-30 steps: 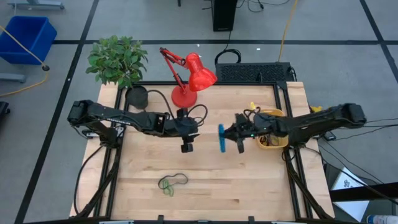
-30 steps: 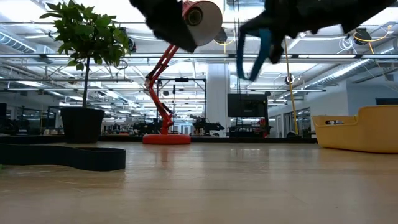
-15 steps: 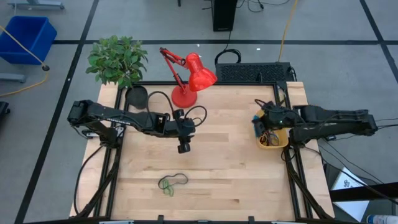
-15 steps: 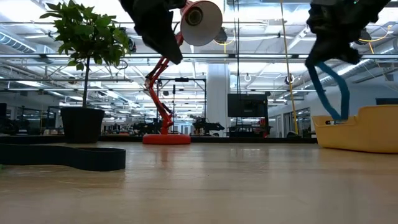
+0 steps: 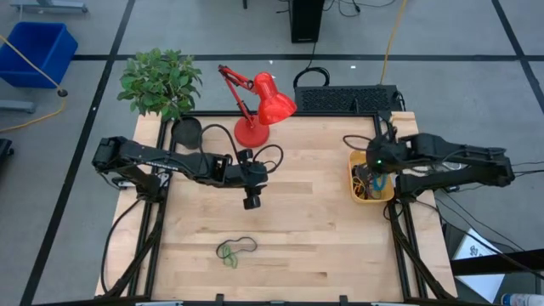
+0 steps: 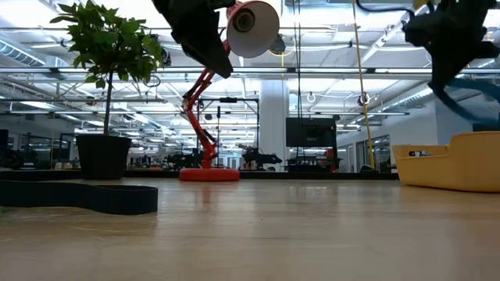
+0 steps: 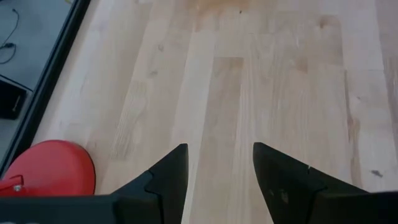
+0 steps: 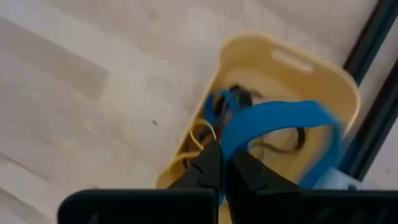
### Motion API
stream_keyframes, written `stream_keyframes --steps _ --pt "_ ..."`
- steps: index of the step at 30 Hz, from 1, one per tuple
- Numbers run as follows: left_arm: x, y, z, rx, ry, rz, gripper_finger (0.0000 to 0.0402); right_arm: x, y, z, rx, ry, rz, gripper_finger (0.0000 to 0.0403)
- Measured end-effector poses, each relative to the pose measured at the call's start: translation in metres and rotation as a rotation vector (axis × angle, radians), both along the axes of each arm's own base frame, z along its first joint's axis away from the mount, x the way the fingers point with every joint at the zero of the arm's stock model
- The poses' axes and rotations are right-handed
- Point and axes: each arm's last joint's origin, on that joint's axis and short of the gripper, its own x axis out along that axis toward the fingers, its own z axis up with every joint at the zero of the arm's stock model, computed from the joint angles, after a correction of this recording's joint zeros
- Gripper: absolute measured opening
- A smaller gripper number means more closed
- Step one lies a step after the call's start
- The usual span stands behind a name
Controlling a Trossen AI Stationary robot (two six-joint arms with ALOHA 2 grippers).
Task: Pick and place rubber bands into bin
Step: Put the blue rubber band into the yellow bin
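My right gripper is over the yellow bin at the table's right edge, shut on a wide blue rubber band. The bin also shows in the low view and in the right wrist view, with several bands inside. My left gripper is open and empty above the table's middle, and its fingers stand apart. A green and a black rubber band lie flat on the table near the front edge. My right gripper pinches the blue band at one end of its loop between its two fingers, which point down from above. The rest of the loop arcs out past the fingertips over the bin's opening, lifted clear of the table.
A red desk lamp stands at the table's far side. A potted plant and a black pot are at the far left corner. A dark strip lies on the table at the left of the low view.
My right gripper has carried the blue band from above the table's middle toward the right edge and now stands over the bin, still shut on the band. The band has swung along below it.
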Motion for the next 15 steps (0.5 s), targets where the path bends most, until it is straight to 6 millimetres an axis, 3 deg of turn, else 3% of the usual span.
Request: stream_keyframes --steps 9,15 --pt "0.0 0.0 0.0 0.019 0.008 -0.023 0.0186 0.003 0.0 -0.052 0.045 0.224 -0.026 0.0" --pt "0.0 0.0 0.0 0.02 0.008 -0.023 0.0186 0.006 0.001 -0.072 0.08 0.215 -0.06 0.0003"
